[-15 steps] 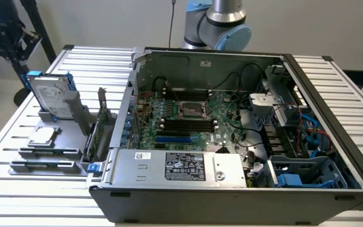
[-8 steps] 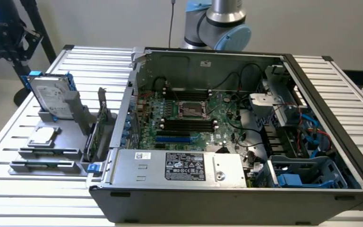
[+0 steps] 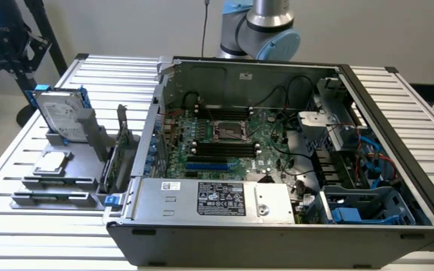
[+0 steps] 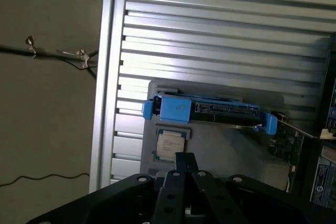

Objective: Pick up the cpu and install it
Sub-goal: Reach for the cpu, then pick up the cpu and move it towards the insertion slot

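Note:
The cpu (image 3: 51,162) is a small square chip with a shiny silver top. It lies flat on a grey plastic holder (image 3: 81,169) on the slatted table, at the exterior view's left of the open computer case. In the wrist view the cpu (image 4: 169,145) sits just beyond my gripper (image 4: 185,162), whose black fingers stand together, shut, with nothing between them. The gripper hangs well above the chip, not touching it. On the motherboard, the cpu socket (image 3: 230,131) lies in the middle of the case.
A silver hard drive in a blue frame (image 3: 60,116) stands upright just behind the cpu, also the hard drive (image 4: 210,111) in the wrist view. An expansion card (image 3: 119,152) stands between holder and case wall (image 3: 145,147). The table edge (image 4: 105,77) runs past the holder.

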`<act>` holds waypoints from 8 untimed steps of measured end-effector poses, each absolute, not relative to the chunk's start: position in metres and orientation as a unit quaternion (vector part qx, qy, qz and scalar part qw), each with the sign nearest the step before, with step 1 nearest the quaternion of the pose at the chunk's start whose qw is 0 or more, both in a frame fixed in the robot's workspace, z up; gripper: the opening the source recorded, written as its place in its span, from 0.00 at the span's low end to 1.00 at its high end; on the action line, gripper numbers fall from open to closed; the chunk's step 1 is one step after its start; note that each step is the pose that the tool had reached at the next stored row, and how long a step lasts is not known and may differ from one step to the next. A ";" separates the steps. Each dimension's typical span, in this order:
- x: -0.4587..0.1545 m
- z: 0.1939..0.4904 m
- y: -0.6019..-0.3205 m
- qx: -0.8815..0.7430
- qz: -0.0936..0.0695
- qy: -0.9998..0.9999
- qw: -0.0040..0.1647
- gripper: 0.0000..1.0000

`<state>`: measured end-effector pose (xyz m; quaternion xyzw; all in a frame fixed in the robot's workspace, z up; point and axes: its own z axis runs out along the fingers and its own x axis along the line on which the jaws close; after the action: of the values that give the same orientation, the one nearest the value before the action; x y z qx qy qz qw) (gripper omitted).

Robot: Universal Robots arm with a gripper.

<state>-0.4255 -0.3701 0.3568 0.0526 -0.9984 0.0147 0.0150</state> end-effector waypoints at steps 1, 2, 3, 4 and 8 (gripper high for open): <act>-0.426 0.357 -0.370 0.053 0.015 -0.998 0.015 0.11; -0.426 0.357 -0.370 0.053 0.015 -0.998 0.015 0.11; -0.426 0.357 -0.370 0.053 0.015 -0.998 0.015 0.11; -0.426 0.357 -0.370 0.053 0.015 -0.998 0.015 0.11; -0.426 0.357 -0.370 0.054 0.015 -0.998 0.014 0.11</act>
<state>-0.4256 -0.3700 0.3568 0.0544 -0.9983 0.0147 0.0142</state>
